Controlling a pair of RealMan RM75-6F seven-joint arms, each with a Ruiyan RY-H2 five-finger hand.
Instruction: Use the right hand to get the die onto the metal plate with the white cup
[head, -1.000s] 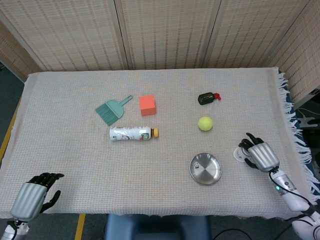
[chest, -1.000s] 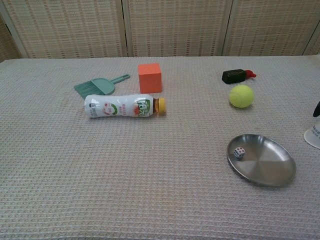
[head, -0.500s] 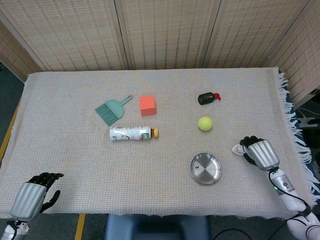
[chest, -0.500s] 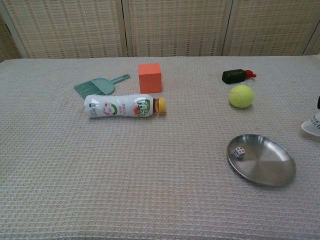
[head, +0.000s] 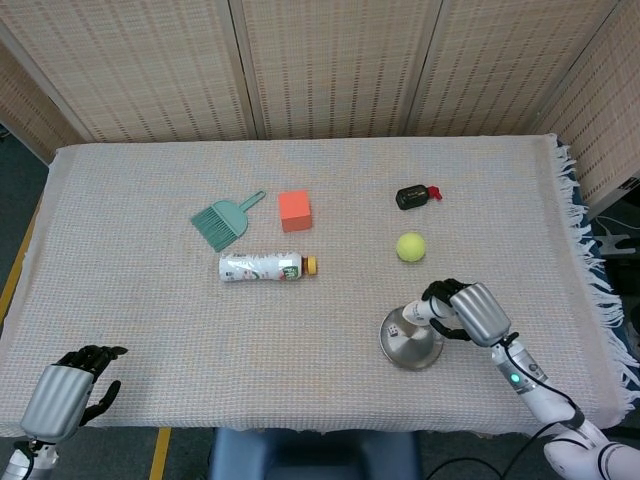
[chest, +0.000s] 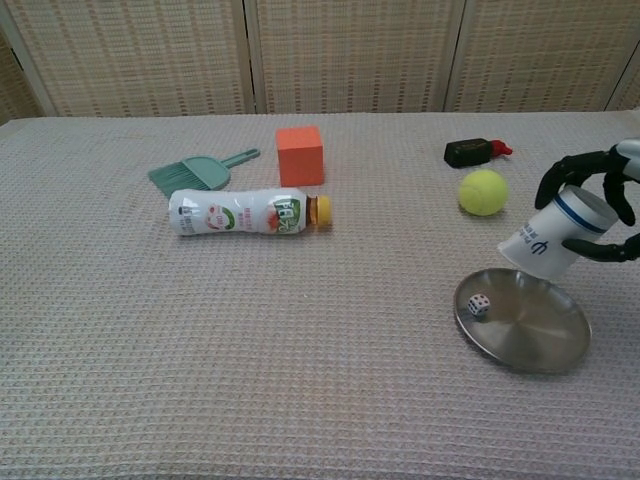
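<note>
Woven-cloth counter (head: 150, 320), reed screens behind. Right hand (chest: 592, 210) wrapped around the white cup (chest: 551, 239), tipped mouth-down over the metal plate (chest: 545, 340) — the die (chest: 480, 305) already lies below-left of that hand on the plate. Left hand (head: 68, 392) idle at the near edge, fingers loosely curled, holding nothing.

Bare cloth lies left of the metal plate (chest: 530, 345); the tennis ball (chest: 483, 192) sits near behind it.
</note>
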